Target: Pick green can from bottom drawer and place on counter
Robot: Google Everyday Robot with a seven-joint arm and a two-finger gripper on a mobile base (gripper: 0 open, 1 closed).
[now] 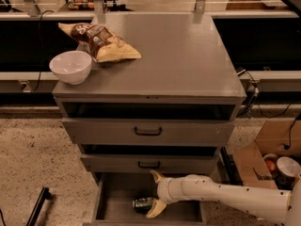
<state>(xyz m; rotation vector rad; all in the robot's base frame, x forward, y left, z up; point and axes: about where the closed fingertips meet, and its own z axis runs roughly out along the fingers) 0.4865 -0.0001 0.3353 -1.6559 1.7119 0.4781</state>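
The green can (142,203) lies on its side in the open bottom drawer (117,197), near the front and about the middle. My gripper (154,193) reaches into that drawer from the right on a white arm. It is open, with one pale finger (155,175) towards the back of the drawer. The other finger (156,210) sits at the front, right beside the can's right end. Nothing is held between the fingers. Above the drawers stretches the grey counter (178,60).
A white bowl (71,66) and a chip bag (101,42) sit on the counter's left side. The two upper drawers (148,132) with black handles stand slightly open. A cardboard box (265,157) stands on the floor at the right, and a black bar (36,206) lies at the lower left.
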